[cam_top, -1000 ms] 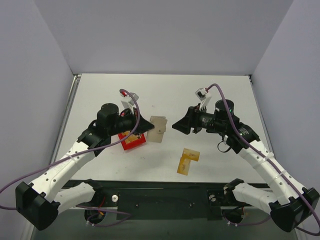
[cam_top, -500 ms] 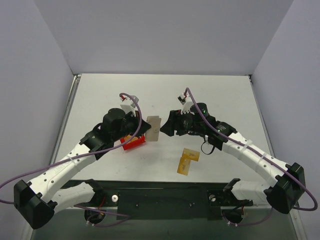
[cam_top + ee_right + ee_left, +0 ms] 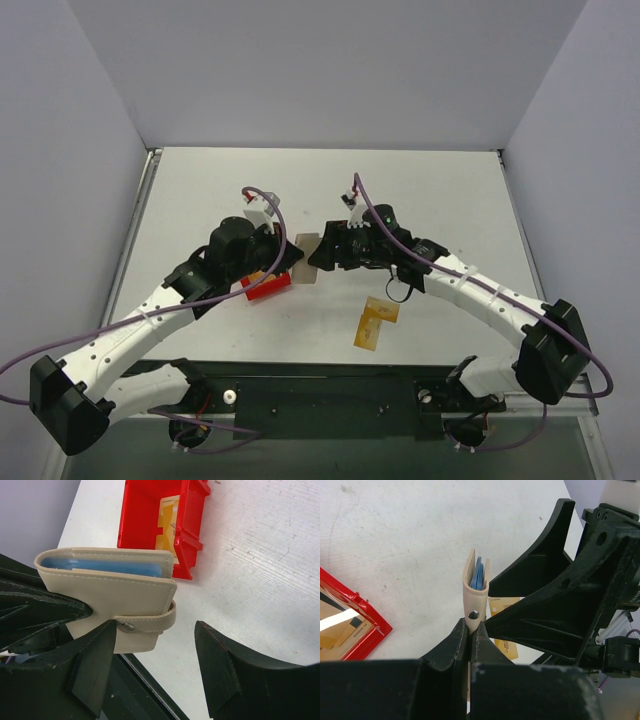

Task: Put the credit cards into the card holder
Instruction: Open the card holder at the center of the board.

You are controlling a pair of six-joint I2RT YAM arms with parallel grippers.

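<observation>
My left gripper is shut on the side edge of the beige card holder and holds it upright above the table. In the left wrist view the card holder stands edge-on, folded, its blue lining showing, between the shut fingers. My right gripper is open right beside it. In the right wrist view the card holder sits at the left finger, with its snapped tab in the gap of the open gripper. Two orange credit cards lie overlapped on the table, also glimpsed in the left wrist view.
A red plastic bin sits on the table just left of the card holder, under my left arm. It holds more orange cards within its red rim, and its corner shows in the left wrist view. Grey walls enclose the table.
My right arm has swung left, bringing its open gripper up against the card holder. My left gripper has kept its hold and shifted only slightly.
</observation>
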